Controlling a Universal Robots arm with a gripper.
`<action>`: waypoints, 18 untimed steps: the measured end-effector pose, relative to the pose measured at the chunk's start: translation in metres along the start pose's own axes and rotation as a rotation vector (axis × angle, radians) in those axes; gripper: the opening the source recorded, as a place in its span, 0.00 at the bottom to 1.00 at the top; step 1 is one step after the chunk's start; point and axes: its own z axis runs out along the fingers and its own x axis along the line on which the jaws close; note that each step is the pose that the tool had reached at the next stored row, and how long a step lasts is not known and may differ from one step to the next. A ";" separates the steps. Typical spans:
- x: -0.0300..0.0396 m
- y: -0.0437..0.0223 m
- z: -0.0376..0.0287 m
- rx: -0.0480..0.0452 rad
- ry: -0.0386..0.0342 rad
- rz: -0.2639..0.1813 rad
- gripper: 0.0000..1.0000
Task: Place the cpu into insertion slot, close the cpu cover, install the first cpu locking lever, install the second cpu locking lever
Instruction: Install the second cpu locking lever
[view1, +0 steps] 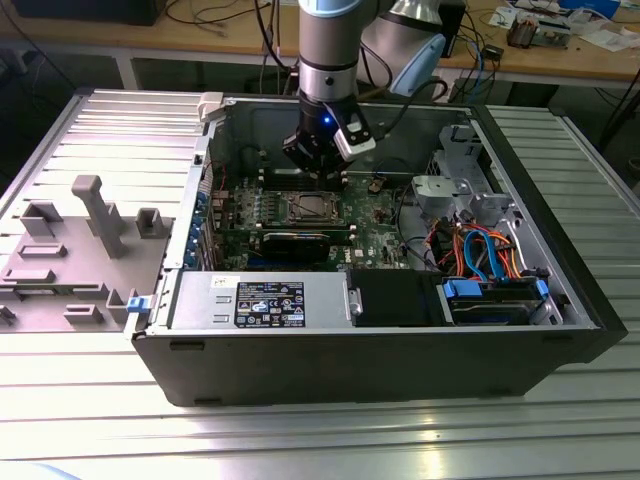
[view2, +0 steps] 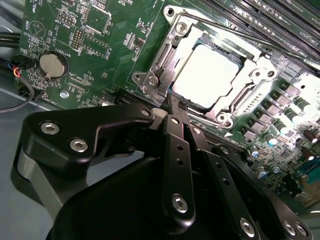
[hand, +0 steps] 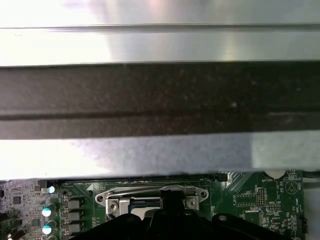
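Looking down into an open PC case (view1: 400, 350) lying flat on a ribbed metal table (view1: 300, 440), with the arm coming straight down into the middle of it. Gripper (view1: 318, 170) parked low over the green motherboard (view1: 380, 225), right above the socket area.

Second wrist view next. Cpu (view2: 215, 75) already sitting in the insertion slot (view2: 250, 107), silvery top glaring bright under the light. Cpu cover (view2: 165, 60) looking folded down flat around it, chip showing through the cut-out. Fingers (view2: 177, 150) pinched together to a narrow tip with nothing visible between them, and that tip just at the socket's edge, next to the cover frame. Can't tell if actually touching metal or just hovering. One thin locking lever (view2: 240, 32) running along the side of the socket by the memory slots (view2: 270, 20); can't tell if hooked down or not.

Around the socket: coin battery (view2: 53, 65) well off to one side, row of small capacitors (view2: 272, 140) on the other.

Back in the exterior view: long black expansion card (view1: 295, 240) just in front of the socket, silver power supply (view1: 260, 300) along the near wall, bundle of blue and orange cables (view1: 480, 250) toward the exterior view's right. Grey plastic fixture (view1: 90, 240) out on the table at the exterior view's left, right beside the case.
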 end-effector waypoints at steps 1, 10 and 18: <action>-0.0001 0.0001 -0.0004 -0.0002 -0.0001 0.000 0.11; -0.0001 -0.0009 -0.0010 0.0001 0.0000 0.000 0.11; -0.0002 -0.0027 -0.0010 -0.0001 0.0000 0.000 0.11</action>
